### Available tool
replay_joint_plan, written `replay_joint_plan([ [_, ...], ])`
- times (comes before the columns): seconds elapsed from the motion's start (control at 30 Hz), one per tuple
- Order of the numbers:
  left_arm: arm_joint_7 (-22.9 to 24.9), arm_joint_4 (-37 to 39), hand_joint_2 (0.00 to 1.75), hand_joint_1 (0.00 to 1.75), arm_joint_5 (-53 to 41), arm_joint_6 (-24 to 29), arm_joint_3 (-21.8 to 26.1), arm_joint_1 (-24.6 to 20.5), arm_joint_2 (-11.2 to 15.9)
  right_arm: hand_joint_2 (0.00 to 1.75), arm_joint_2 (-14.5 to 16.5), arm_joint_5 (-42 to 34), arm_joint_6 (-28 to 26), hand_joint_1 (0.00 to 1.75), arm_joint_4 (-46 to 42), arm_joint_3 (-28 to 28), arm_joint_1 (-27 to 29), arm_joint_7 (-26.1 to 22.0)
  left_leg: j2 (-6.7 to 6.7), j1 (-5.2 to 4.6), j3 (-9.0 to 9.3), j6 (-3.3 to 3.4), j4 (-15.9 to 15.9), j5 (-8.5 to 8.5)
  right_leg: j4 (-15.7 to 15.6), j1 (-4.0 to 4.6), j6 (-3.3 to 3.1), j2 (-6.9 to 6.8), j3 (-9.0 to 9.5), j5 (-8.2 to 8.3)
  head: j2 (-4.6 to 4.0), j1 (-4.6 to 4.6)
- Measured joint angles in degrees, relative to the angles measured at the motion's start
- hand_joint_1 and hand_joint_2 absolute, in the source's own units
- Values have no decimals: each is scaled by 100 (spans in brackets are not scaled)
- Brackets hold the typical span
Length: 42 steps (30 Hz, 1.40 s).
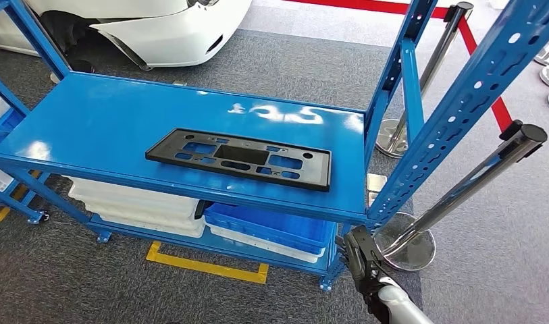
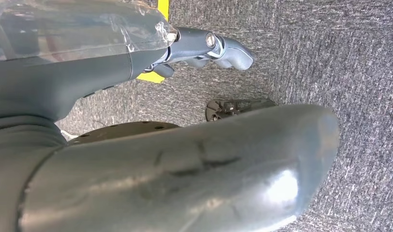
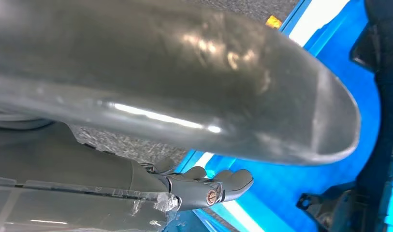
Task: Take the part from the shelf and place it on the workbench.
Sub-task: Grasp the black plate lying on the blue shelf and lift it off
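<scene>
1. The flat black plastic rectangular part with cut-out slots (image 1: pixel 239 159) lies flat on the top deck of the blue metal shelf (image 1: pixel 96 128), toward the deck's front edge and right of its middle. Nothing touches it.
2. Its long axis runs along the shelf's front edge, tilting slightly down to the right in the head view; one short end faces the left of the shelf, the other the blue perforated upright post (image 1: pixel 460 115).
3. Judged from this, the task is barely begun — the part is not yet grasped or lifted, and carrying it to the bench is all still to do.
4. The right robot hand (image 1: pixel 362 260) hangs low beside the shelf's front right corner, well below the deck and apart from the part; its fingers (image 3: pixel 218 182) are loosely curled and hold nothing.
5. The left robot hand (image 2: pixel 204 48) hangs over grey carpet (image 2: pixel 329 58) — fingers loosely curled, nothing held.
</scene>
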Motion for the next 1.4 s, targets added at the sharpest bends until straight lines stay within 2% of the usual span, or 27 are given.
replay_joint_plan([
  [0.3,20,17,0,0,-15,-96,0,0,1,0,-1,-344,39,0,120,0,77,489,0,0,-2,0,0,0,-1,-1,0,1,-5,0,0,7],
  [0.53,20,25,0,0,-23,-100,0,0,2,0,-1,-469,252,0,246,-1,214,617,1,0,-5,0,0,0,-1,-1,0,1,-8,0,-1,3],
  [0.87,55,28,0,0,-47,-120,0,0,2,0,17,-797,992,0,451,-9,380,1053,1,0,-7,0,0,0,0,0,0,1,-8,0,-1,3],
  [1.1,63,30,0,0,-67,-110,-3,-1,2,0,75,-715,926,0,541,-9,376,974,1,0,-9,0,0,0,0,-1,0,1,-7,0,-1,4],
  [1.4,23,30,0,0,-125,-188,-7,-1,7,0,224,-527,795,0,573,-5,12,674,0,0,-8,-2,0,5,3,0,0,2,-6,3,0,3],
])
